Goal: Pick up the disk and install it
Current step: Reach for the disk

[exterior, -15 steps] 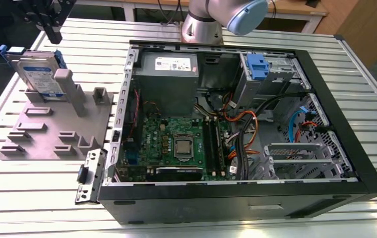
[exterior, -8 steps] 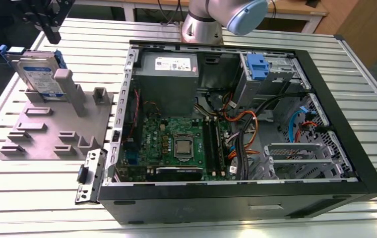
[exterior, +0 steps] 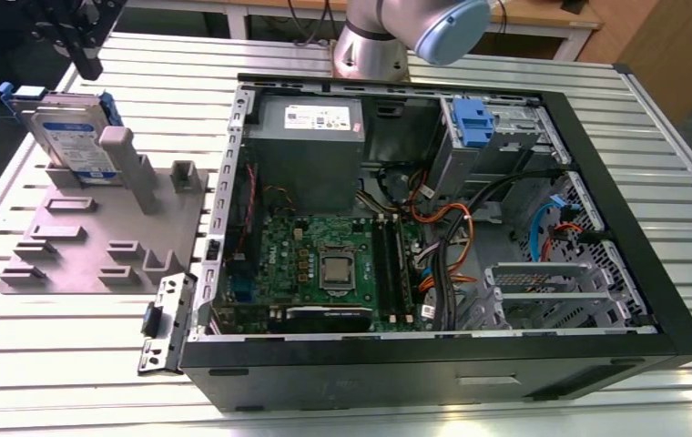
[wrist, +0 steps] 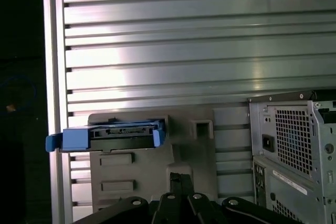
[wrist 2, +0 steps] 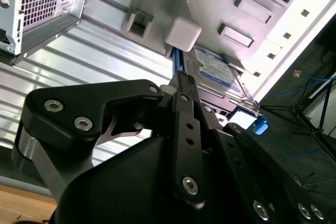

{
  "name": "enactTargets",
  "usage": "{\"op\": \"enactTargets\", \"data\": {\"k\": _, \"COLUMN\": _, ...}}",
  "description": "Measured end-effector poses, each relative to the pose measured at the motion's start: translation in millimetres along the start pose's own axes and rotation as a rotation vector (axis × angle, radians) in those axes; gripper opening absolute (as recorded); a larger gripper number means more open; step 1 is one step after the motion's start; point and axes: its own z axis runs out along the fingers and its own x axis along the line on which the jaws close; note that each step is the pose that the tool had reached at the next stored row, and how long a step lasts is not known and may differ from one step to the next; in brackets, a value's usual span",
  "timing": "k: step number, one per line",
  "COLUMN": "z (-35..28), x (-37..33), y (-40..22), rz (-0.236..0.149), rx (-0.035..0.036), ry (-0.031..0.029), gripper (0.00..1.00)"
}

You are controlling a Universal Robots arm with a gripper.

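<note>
- Exterior view's left: the gripper (exterior: 85,66) hangs above the disk (exterior: 73,137), apart from it, fingers closed together and holding nothing.
- The disk stands on edge in the grey fixture (exterior: 91,250), judged so that its upper edge is free for gripping.
- Exterior view's right: the computer case (exterior: 637,173) lies open.
- The first wrist view meets the disk (wrist: 123,132) edge-on, connector showing; the exterior view gives its labelled face.

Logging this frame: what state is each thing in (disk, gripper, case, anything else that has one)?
disk: standing on edge in the grey fixture, not held.
gripper: hovering close to the disk, fingers shut, empty.
computer case: lying on its side, side panel off, inside exposed.
blue-tabbed carrier: seated in its bay beside the power supply.
processor: exposed, no cooler on it.
</note>
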Motion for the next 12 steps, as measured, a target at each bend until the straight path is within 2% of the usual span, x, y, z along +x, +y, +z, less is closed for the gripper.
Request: {"op": "enactTargets", "data": {"k": 12, "z": 1.6, "x": 12.5, "y": 2.5, "rz": 0.000, "rx": 0.0000, "ry": 0.0000, "gripper": 0.11}}
